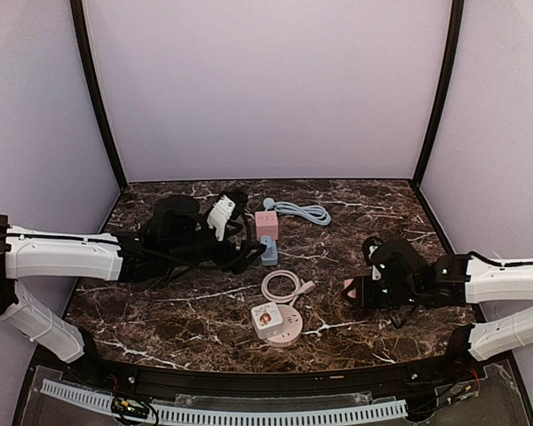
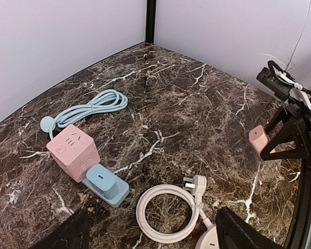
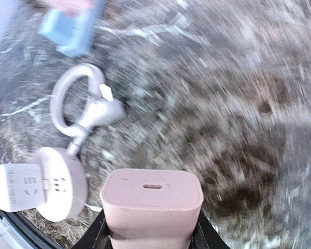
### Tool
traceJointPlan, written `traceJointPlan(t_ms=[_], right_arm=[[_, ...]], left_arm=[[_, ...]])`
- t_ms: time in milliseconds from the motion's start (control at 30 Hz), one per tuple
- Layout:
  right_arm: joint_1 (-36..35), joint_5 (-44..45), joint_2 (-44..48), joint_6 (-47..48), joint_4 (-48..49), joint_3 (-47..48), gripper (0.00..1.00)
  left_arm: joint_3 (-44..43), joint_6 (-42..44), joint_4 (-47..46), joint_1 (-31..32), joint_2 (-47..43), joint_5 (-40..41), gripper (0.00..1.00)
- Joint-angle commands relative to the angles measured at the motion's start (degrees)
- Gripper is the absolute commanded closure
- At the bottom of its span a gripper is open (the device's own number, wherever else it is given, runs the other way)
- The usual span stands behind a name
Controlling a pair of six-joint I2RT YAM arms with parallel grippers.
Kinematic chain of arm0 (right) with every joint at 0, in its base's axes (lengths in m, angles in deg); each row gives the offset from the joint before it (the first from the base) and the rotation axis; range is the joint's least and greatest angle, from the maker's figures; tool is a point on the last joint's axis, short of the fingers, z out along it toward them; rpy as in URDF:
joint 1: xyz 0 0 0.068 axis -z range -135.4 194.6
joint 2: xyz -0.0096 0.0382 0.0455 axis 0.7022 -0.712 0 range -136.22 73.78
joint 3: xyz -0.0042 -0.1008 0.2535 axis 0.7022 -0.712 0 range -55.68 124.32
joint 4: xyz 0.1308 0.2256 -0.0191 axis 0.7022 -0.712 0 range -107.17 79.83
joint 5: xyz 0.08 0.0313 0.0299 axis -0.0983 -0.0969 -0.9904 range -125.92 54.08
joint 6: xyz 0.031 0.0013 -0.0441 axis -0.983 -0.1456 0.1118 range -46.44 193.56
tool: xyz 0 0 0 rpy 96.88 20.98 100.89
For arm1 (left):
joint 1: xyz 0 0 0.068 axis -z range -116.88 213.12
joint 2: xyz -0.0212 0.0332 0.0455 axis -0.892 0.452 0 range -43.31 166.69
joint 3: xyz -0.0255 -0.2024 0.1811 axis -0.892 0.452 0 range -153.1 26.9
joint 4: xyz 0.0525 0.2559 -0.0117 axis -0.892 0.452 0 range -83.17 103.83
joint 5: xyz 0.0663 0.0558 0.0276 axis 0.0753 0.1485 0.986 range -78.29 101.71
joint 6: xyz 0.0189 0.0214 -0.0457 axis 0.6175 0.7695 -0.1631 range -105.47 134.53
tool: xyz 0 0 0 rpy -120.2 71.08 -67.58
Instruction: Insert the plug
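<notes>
Right gripper [image 1: 360, 290]: fingers closed on the pink plug block [image 3: 151, 205], clamping 2 opposite side faces. The block is held clear of the marble table [image 1: 373, 222], well apart from every socket. The face toward the wrist camera shows 1 small slot. The pins are hidden, so their orientation cannot be told. The right wrist view is motion-blurred.

Left gripper [image 1: 247, 256]: fingers spread wide, holding nothing, near the pink cube socket [image 2: 72, 151] and the blue adapter [image 2: 106, 184] touching it.

Candidate sockets: the cube, or the round pink socket base [image 1: 282, 332] with a white cube [image 1: 265, 318] against it, nearer the right arm.

Handling, judged: the block is rigid moulded plastic, light and smooth with rounded edges, so it is liable to twist or slip between the pads under insertion force. Best hold is on the flat opposite sides, leaving the pin end free. The sockets look light and unfixed, so expect them to skate unless the left gripper braces 1.
</notes>
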Motion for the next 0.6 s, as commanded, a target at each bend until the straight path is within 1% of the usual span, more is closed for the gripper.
traceJointPlan(t_ms=[0,100,200,333,433,567], right_arm=[[-0.92,3.12,2.31,13.67,15.37,-2.37,0.92],[-1.65,3.98,3.46,21.16,22.3,-4.24,0.93],[-2.11,3.92,4.22,25.94,27.34,-5.38,0.93],[-3.32,3.5,4.95,31.23,30.29,-5.71,0.94],[-4.57,3.11,5.41,34.69,31.67,-5.78,0.95],[-6.53,2.96,5.32,38.62,33.21,-5.22,0.97]], left_arm=[[-4.62,-3.78,12.09,0.24,-1.47,-5.62,0.17],[-8.56,-6.68,15.94,0.24,-0.99,-8.86,0.19],[-12.21,-9.39,21.94,0.25,0.67,-12.29,0.23],[-18.91,-12.47,28.01,0.41,3.4,-17.14,0.27],[-21.5,-12.84,30.32,1.08,5.17,-20.22,0.28],[-25.39,-12.36,33.93,2.72,8.83,-21.92,0.31]])
